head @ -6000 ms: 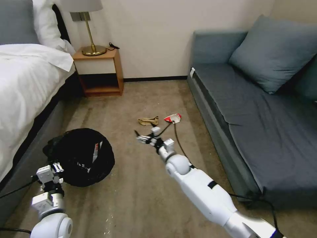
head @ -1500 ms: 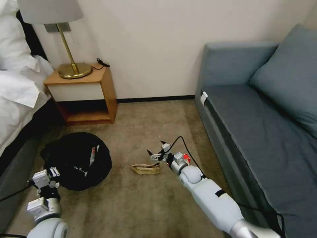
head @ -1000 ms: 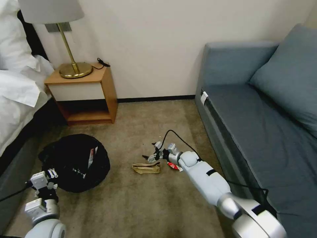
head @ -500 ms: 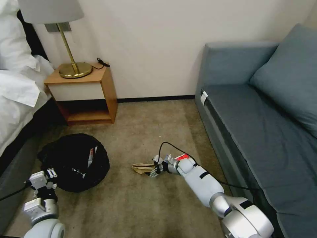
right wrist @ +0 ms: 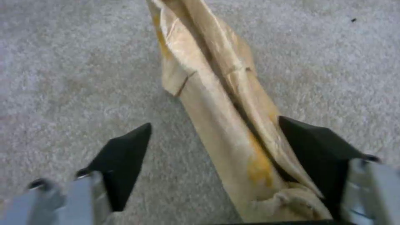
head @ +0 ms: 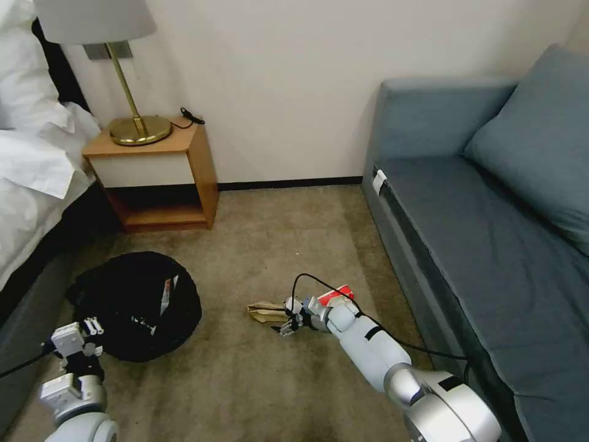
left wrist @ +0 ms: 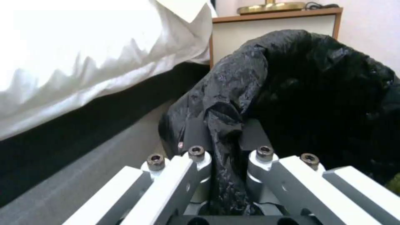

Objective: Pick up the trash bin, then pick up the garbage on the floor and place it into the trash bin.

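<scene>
Trash bin (head: 132, 304), lined with black bag, is held up off the floor (head: 257, 380) beside the bed; its bag is gripped by the left pincer (left wrist: 227, 147). White and red litter is seen inside. No writing is readable. Tan paper (right wrist: 217, 103) is straddled by the wide-spread right pincer (right wrist: 217, 153).

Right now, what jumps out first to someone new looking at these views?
The right tool is down on the floor, open, straddling the crumpled tan paper in front of the blue sofa. By the bed, the left tool is shut on a fold of the trash bin liner, its crinkly black bag dominating that side. A red-white wrapper lies just past the right arm.
</scene>
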`<state>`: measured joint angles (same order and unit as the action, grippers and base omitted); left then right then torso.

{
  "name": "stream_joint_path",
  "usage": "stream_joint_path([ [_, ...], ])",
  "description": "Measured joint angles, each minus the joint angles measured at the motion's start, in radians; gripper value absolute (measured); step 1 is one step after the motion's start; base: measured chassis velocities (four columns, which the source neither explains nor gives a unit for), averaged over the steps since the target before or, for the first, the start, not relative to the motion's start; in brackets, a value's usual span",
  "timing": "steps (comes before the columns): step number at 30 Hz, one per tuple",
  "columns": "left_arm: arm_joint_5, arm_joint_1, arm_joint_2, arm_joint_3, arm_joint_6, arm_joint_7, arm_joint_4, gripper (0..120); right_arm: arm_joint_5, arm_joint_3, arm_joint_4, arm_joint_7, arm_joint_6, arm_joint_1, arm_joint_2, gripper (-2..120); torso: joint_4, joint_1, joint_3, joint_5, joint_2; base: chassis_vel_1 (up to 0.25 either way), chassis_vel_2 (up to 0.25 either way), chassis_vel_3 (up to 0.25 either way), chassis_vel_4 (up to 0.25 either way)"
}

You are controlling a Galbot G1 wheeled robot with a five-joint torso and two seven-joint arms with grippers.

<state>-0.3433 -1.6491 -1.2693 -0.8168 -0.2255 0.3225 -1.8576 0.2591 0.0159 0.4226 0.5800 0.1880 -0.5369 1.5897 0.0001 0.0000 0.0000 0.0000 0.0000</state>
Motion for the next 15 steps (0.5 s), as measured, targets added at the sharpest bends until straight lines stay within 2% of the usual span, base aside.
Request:
stream_joint_path([
  [1,0.000,0.000,-0.001,0.001,-0.001,0.000,0.000,7,0.003,0.001,0.000,-0.002,0.004,-0.004,-0.001,74,-0.0001,0.000,0.000,-0.0001,0.000,0.000,0.000,0.000,0.000],
  [2,0.000,0.000,-0.001,0.001,-0.001,0.000,0.000,7,0.004,0.001,0.000,-0.004,0.005,-0.006,-0.002,73,-0.0001,0.000,0.000,-0.0001,0.000,0.000,0.000,0.000,0.000],
  [3,0.000,0.000,-0.001,0.002,-0.002,0.000,0.002,7,0.008,0.004,0.000,-0.015,0.008,-0.010,-0.001,64,-0.0002,0.000,0.000,0.0000,0.000,0.000,0.000,0.000,0.000],
  [5,0.000,0.000,-0.001,0.002,-0.003,0.000,0.003,7,0.009,0.006,-0.001,-0.019,0.009,-0.010,0.000,61,-0.0001,0.000,0.000,-0.0001,0.000,0.000,0.000,0.000,0.000],
  [9,0.000,0.000,0.003,0.003,-0.004,0.001,0.007,7,0.012,0.014,-0.008,-0.031,0.011,-0.010,0.004,42,-0.0001,0.000,0.000,0.0000,0.000,0.000,0.000,0.000,0.000],
  [13,0.000,0.001,0.003,0.003,-0.006,0.001,0.010,7,0.014,0.016,-0.012,-0.034,0.013,-0.009,0.006,33,-0.0001,0.000,0.000,-0.0001,0.000,0.000,0.000,0.000,0.000],
  [14,-0.001,0.001,0.005,0.003,-0.007,0.001,0.012,7,0.014,0.017,-0.015,-0.039,0.014,-0.009,0.007,24,-0.0001,0.000,0.000,0.0000,0.000,0.000,0.000,0.000,0.000],
  [15,-0.001,0.001,0.006,0.003,-0.007,0.001,0.013,7,0.014,0.017,-0.015,-0.040,0.015,-0.009,0.008,20,-0.0001,0.000,0.000,-0.0001,0.000,0.000,0.000,0.000,0.000],
])
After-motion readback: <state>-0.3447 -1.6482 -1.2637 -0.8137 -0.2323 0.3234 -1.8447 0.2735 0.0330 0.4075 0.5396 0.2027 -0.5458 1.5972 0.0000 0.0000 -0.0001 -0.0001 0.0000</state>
